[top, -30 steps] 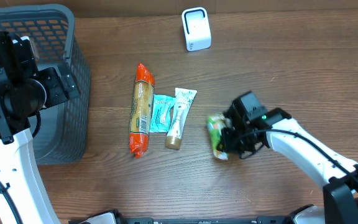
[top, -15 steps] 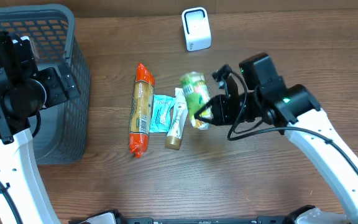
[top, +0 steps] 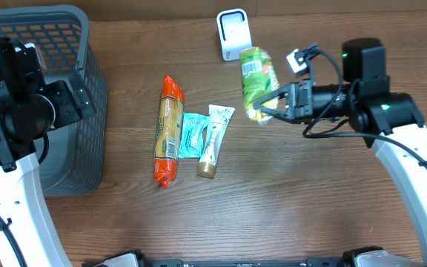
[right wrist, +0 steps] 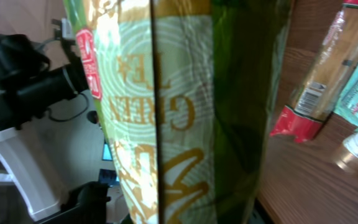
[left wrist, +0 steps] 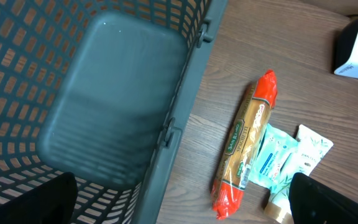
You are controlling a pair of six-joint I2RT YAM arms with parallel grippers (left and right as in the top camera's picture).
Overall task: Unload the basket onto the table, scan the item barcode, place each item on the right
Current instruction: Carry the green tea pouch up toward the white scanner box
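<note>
Because the right end effector [top: 274,104] is clamped only on the lower end of the green tea packet [top: 258,73], most of the soft bag is left unsupported beyond the fingers. The packet appears to be carried clear of the tabletop [top: 310,200], tilted, just short of the white scanner [top: 233,33] that stands near the far edge. A slip is judged possible if the arm is swung quickly, since the film looks smooth and the contents can shift. Were the packet dropped, it could land on the tube [top: 215,139], the teal sachet [top: 193,135] or the orange-ended packet [top: 169,130] lying mid-tabletop. A missed read is the likelier fault: the barcode sits near the free end of the packet, facing up, and in the right wrist view only printed lettering is shown. The light scanner could also be tipped if the bag is pushed too close. No conflict is expected from the left end effector [left wrist: 185,210], which is spread wide and empty over the basket [top: 87,44] at the left edge.
</note>
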